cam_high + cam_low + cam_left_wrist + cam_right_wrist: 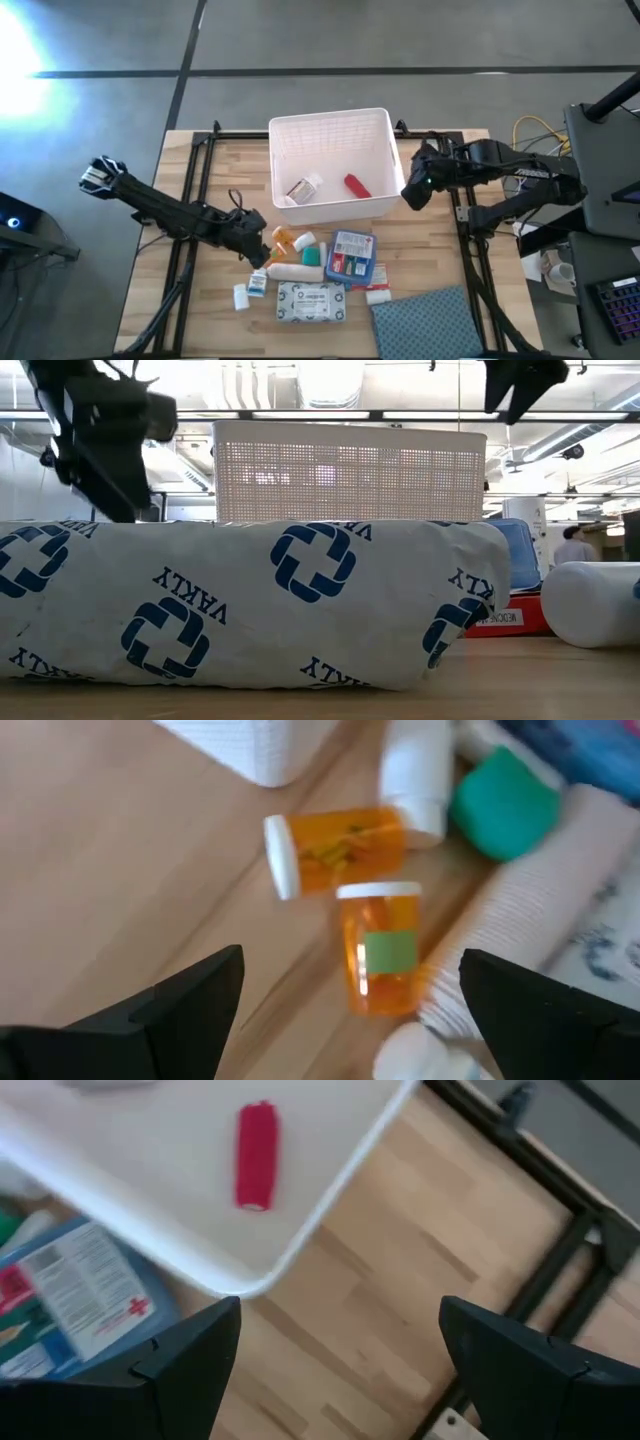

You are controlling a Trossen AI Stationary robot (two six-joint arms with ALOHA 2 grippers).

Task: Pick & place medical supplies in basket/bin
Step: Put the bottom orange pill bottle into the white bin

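The white lattice basket (330, 165) stands at the table's far middle; a white pill bottle (302, 188) and the red tube (357, 185) lie in it. In front of it lie two orange vials (335, 850) (382, 960), a white bottle (415, 775), a green-capped item (505, 805), the white roll (520, 940), blue-red-white boxes (350, 257) and the pale packet (311, 303). My left gripper (350, 1010) is open, just left of and above the orange vials (283, 238). My right gripper (340, 1350) is open, beside the basket's near right corner (260, 1280), touching nothing.
A blue-grey textured cloth (430, 322) lies at the near right corner. Small white bottles (250, 288) lie left of the packet. In the low view the packet (250, 605) fills the foreground before the basket (350, 470). Black frame bars (195, 185) run along the table's sides.
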